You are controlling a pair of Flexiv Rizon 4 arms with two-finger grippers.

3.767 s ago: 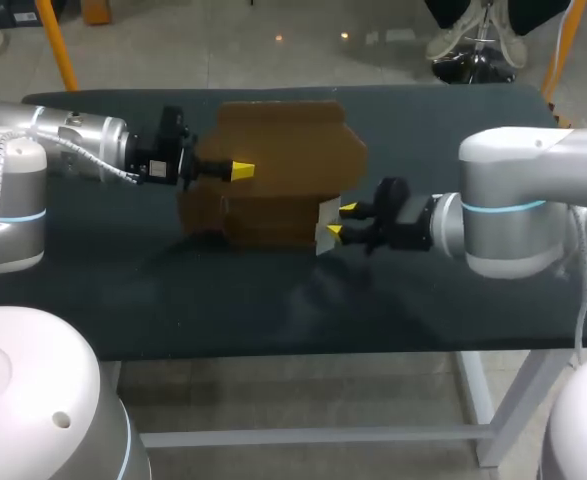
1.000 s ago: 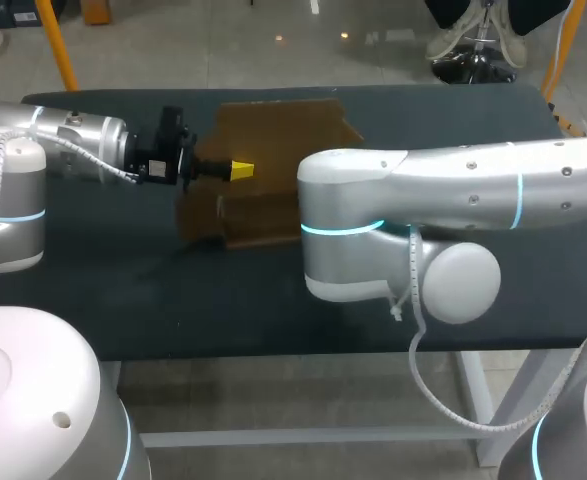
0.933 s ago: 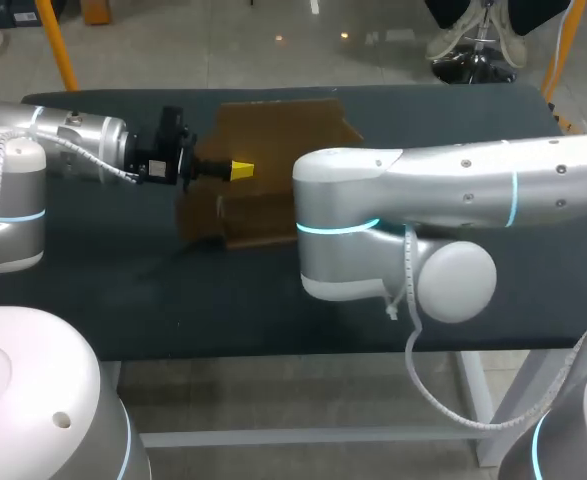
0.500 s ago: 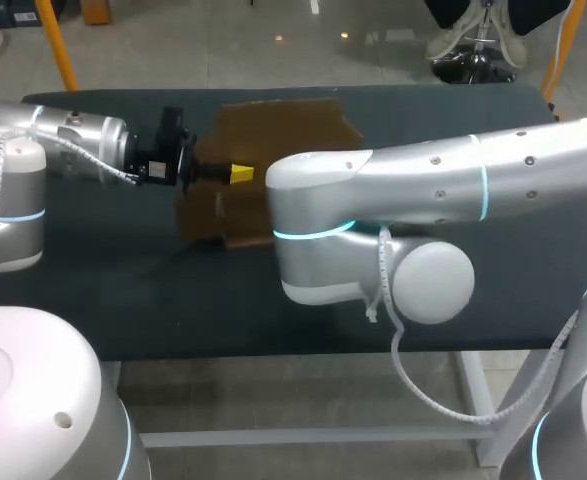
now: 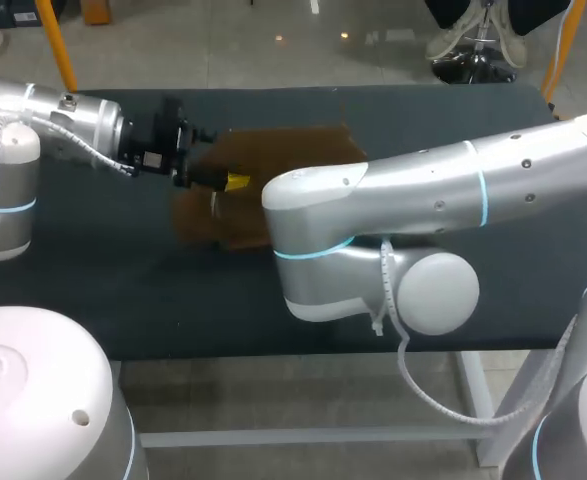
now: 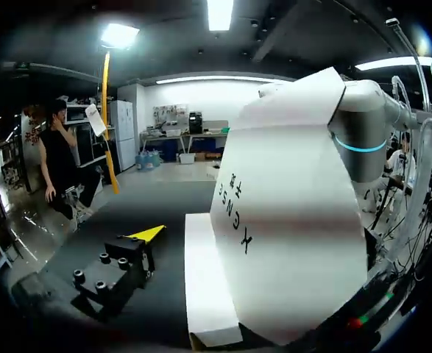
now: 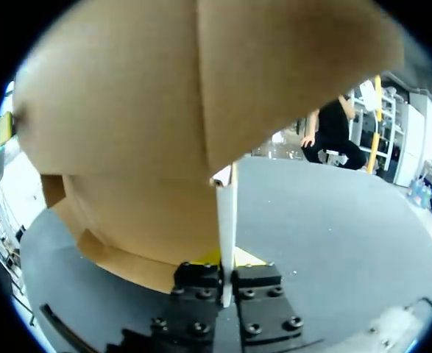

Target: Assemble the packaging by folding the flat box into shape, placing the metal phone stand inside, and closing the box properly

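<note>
The brown cardboard box stands partly folded at the middle of the dark table. My left gripper is at its left side, open. In the left wrist view one yellow fingertip stands clear of the box's white inner panel, and the other finger is hidden behind that panel. My right arm crosses in front of the box and hides its own gripper from the head view. In the right wrist view my right gripper is shut on a thin flap edge, with the box's brown panels looming just ahead.
The dark table stretches bare to the left and front of the box. My right arm's elbow hangs over the table's front middle.
My left gripper has opened, let go of the box panel and drawn slightly back and up. My right arm has swung further left across the box, which has tilted and shifted.
</note>
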